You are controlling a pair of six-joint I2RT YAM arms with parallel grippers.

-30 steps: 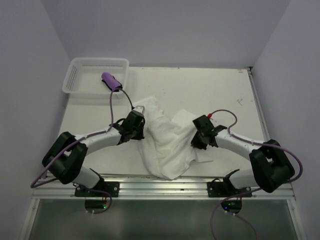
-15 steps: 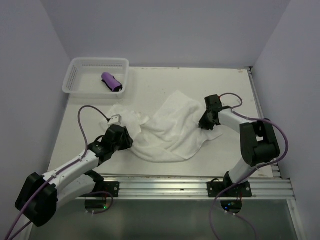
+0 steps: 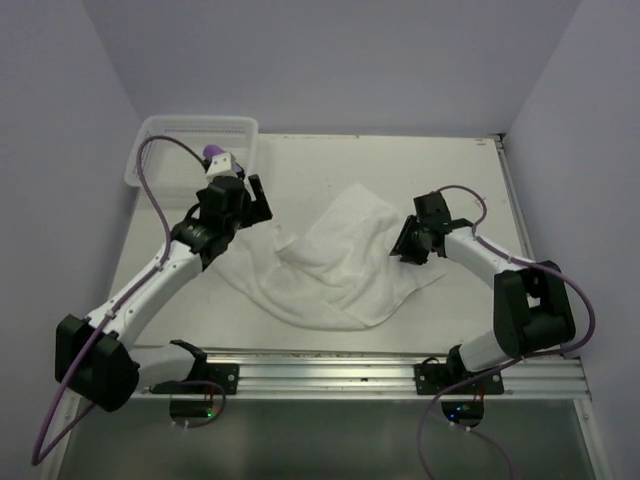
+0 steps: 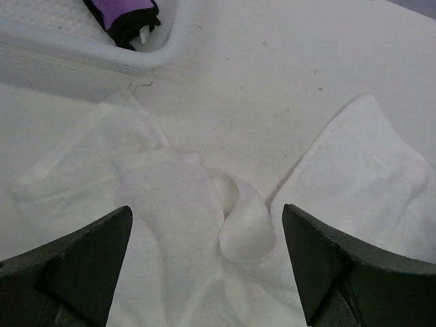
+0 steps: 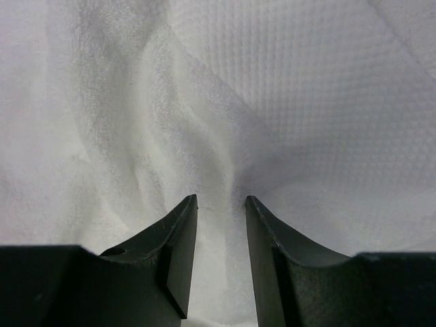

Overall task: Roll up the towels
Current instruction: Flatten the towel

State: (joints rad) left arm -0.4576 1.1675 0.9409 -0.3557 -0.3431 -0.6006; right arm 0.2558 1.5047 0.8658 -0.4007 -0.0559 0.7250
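Observation:
The large white towel (image 3: 335, 265) lies spread and wrinkled in the middle of the table, with a raised fold (image 4: 245, 228) in the left wrist view. The small purple towel (image 4: 122, 13) lies rolled in the white basket (image 3: 160, 150), mostly hidden behind the left arm in the top view. My left gripper (image 4: 206, 210) hovers wide open above the white towel's left part, near the basket, holding nothing. My right gripper (image 5: 221, 199) stands partly open at the towel's right edge (image 3: 405, 245); a ridge of white terry runs between its fingers (image 5: 180, 231), unpinched.
The mesh basket's rim (image 4: 82, 58) sits just beyond the left gripper at the table's far left corner. Grey walls close in the back and both sides. A metal rail (image 3: 330, 372) with both arm bases runs along the near edge.
Both grippers opened and let go of the white towel, which now lies flatter and wider. The left gripper swung back toward the basket; the right one stayed at the towel's right edge.

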